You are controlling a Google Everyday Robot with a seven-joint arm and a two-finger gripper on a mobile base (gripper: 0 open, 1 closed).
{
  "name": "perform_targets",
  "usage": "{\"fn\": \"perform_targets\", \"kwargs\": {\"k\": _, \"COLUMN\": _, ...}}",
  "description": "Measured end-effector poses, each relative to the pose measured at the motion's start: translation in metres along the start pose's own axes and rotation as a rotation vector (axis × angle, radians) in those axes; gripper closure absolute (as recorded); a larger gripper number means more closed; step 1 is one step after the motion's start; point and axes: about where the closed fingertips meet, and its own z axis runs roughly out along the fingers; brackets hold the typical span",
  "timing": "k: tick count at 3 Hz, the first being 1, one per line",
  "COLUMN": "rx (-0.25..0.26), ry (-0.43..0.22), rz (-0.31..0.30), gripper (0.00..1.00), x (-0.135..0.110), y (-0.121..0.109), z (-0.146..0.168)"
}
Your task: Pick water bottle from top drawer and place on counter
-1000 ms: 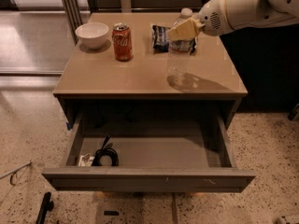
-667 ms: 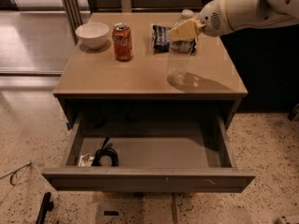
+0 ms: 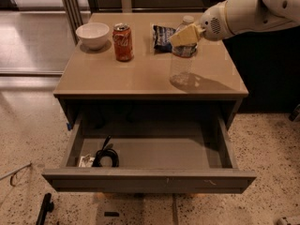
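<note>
The water bottle (image 3: pixel 181 68) stands upright on the counter (image 3: pixel 117 78), right of centre, with its base touching the top. My gripper (image 3: pixel 183 35) reaches in from the right and is shut around the bottle's shoulder, just under the white cap. The top drawer (image 3: pixel 150 179) is pulled wide open below the counter; its grey floor holds no bottle.
A red soda can (image 3: pixel 123 42), a white bowl (image 3: pixel 93 34) and a dark snack bag (image 3: pixel 161 35) stand on the back of the counter. A black coiled cable (image 3: pixel 107 156) and a small white item (image 3: pixel 85 161) lie in the drawer's front left corner.
</note>
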Motion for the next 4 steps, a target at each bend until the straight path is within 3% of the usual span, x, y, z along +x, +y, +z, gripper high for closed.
{"fn": "perform_targets", "kwargs": {"k": 2, "rx": -0.007, "ry": 0.002, "rz": -0.018, "gripper": 1.0, "x": 0.0136, "y": 0.0016, "z": 0.0065}}
{"fn": "perform_targets", "kwargs": {"k": 4, "rx": -0.007, "ry": 0.002, "rz": -0.018, "gripper": 0.58, "x": 0.0136, "y": 0.0016, "z": 0.0065}}
